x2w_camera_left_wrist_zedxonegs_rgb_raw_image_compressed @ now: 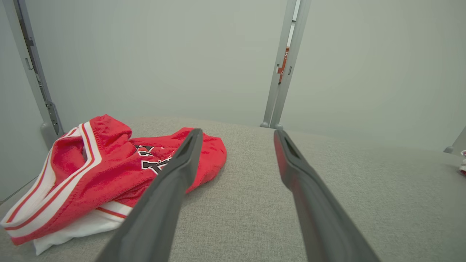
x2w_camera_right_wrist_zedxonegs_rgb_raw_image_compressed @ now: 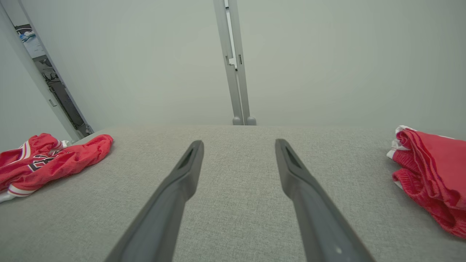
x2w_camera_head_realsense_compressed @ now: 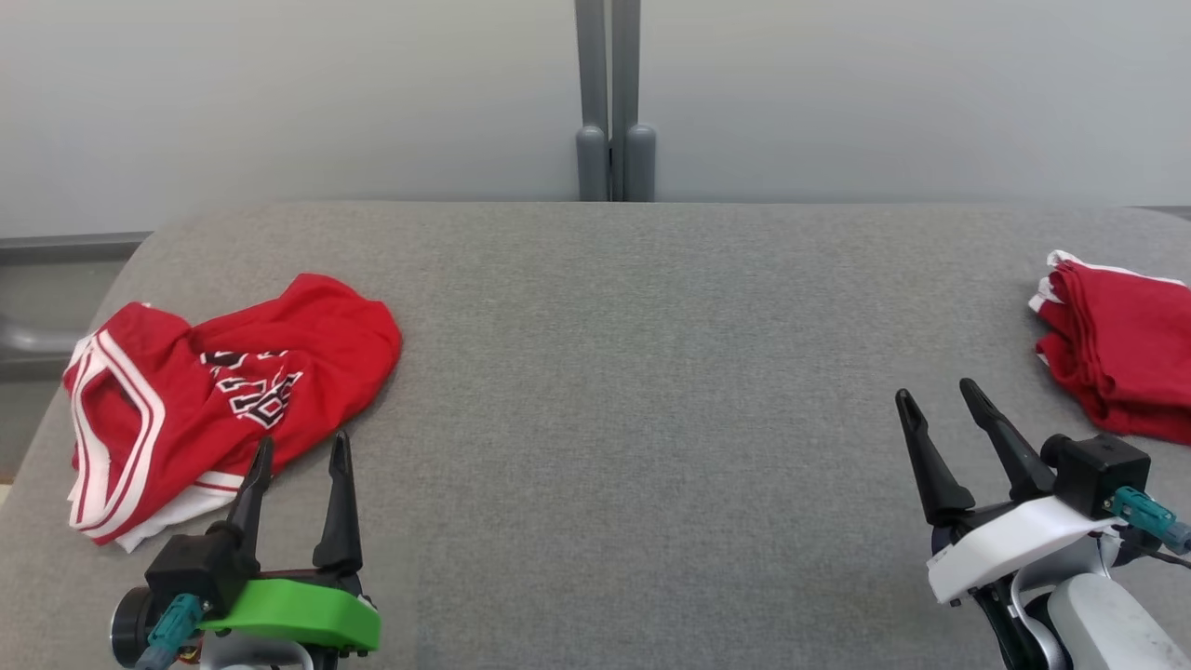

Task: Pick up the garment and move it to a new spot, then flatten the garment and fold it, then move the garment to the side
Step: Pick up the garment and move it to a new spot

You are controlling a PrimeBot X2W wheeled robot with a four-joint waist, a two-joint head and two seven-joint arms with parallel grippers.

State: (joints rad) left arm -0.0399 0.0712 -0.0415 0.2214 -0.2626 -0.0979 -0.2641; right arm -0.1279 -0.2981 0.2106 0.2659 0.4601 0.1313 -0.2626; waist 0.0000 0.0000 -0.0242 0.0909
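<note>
At left edge of grey fabric worktop (x2w_camera_head_realsense_compressed: 605,372), crumpled red white-trimmed garment (x2w_camera_head_realsense_compressed: 233,391), lettering half hidden by folds. Jaws of left gripper (x2w_camera_head_realsense_compressed: 301,439) and right gripper (x2w_camera_head_realsense_compressed: 935,389) spread wide, empty.

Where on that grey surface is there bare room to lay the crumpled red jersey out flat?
The whole middle of the grey surface is bare, from the crumpled red jersey on the left to the folded red stack at the right edge, back to the far rim. Crowded spots: both ends, where the open left pincer and right pincer sit near the cloth.
</note>
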